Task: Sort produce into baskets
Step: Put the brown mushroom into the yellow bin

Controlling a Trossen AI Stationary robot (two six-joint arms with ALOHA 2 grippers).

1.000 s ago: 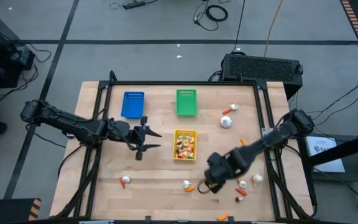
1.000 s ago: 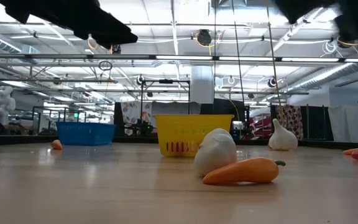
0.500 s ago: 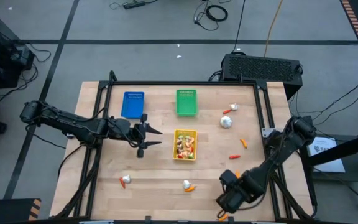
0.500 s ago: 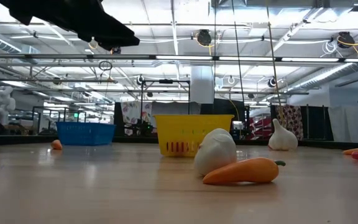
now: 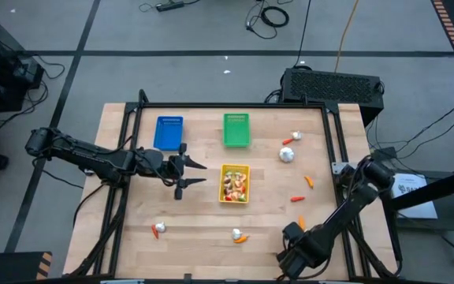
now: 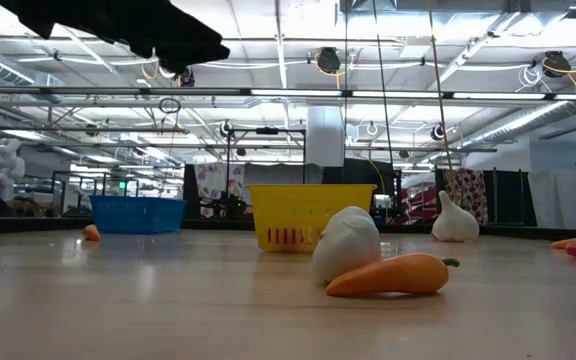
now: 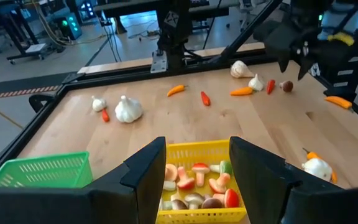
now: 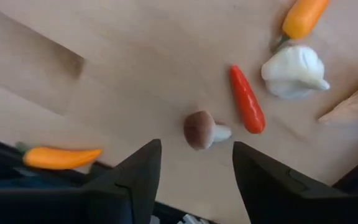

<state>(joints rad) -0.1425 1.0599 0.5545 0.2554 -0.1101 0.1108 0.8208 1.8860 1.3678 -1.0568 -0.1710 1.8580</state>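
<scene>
I have the right hand [image 8: 191, 168] low at the near right corner of the counter [image 5: 203, 213], fingers spread and empty, looking down on a brown mushroom [image 8: 199, 130] with a red chili [image 8: 246, 99], a white garlic bulb [image 8: 294, 71] and an orange carrot [image 8: 303, 15] close beside it. Another carrot [image 8: 59, 157] lies at the counter's edge, possibly overhanging, though I can't be sure from here. The left hand [image 5: 191, 173] waits open and empty beside the yellow basket [image 5: 235, 168], which already holds mixed pieces; the blue basket [image 5: 169, 132] and green basket [image 5: 236, 130] sit farther back. My worry is the crowding: closing on the mushroom could nudge the chili or roll the round cap away, and a sideways bump might push that edge carrot off the counter.
</scene>
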